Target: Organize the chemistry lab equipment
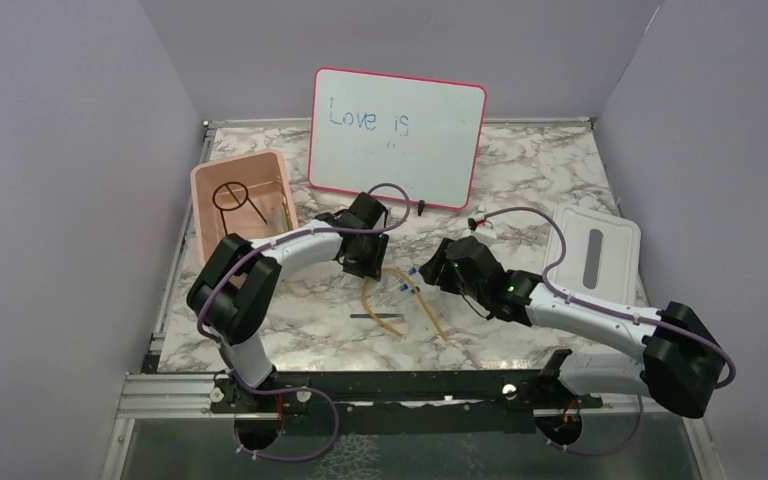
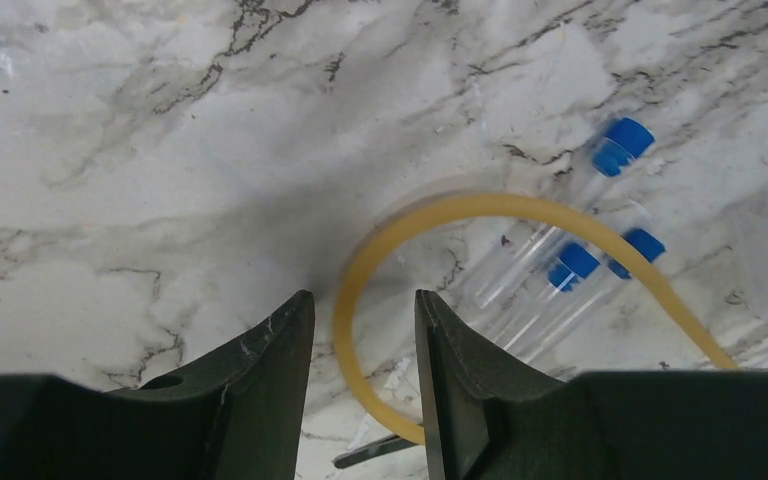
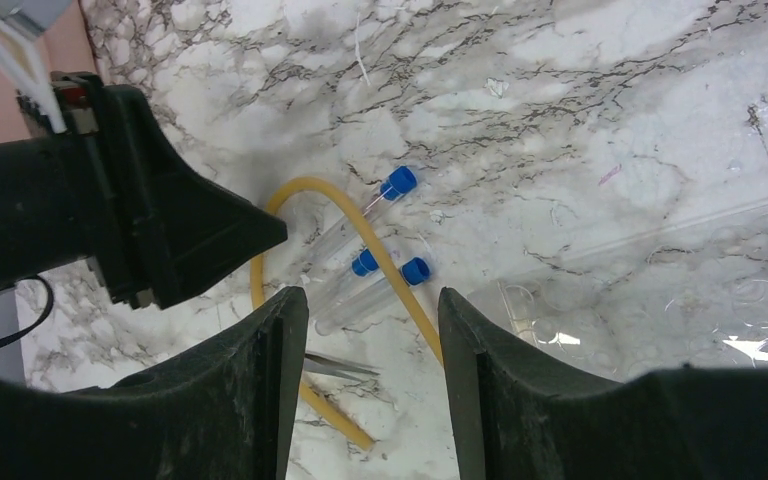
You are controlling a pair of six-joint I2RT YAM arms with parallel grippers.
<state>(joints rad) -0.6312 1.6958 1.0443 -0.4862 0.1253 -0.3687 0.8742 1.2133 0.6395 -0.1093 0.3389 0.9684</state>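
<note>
A tan rubber tube [image 1: 396, 296] curls on the marble table, with three clear blue-capped tubes [image 1: 407, 285] beside it and metal tongs [image 1: 378, 317] just in front. My left gripper [image 2: 363, 310] is open, low over the table, its jaws either side of the tan tube's [image 2: 460, 205] bend without closing on it; the capped tubes [image 2: 572, 262] lie to its right. My right gripper [image 3: 372, 300] is open and empty above the capped tubes [image 3: 397, 182], the tan tube [image 3: 360, 228] and the tongs' tip [image 3: 345, 367]. A black wire ring tripod [image 1: 230, 195] lies in the pink bin [image 1: 206, 222].
The pink-framed whiteboard [image 1: 395, 135] stands at the back. The white lid [image 1: 595, 250] lies at the right. A small dark item [image 1: 421, 208] lies below the board. Clear plastic [image 3: 660, 290] lies right of the tubes. The left gripper [image 3: 190, 230] is close to my right one.
</note>
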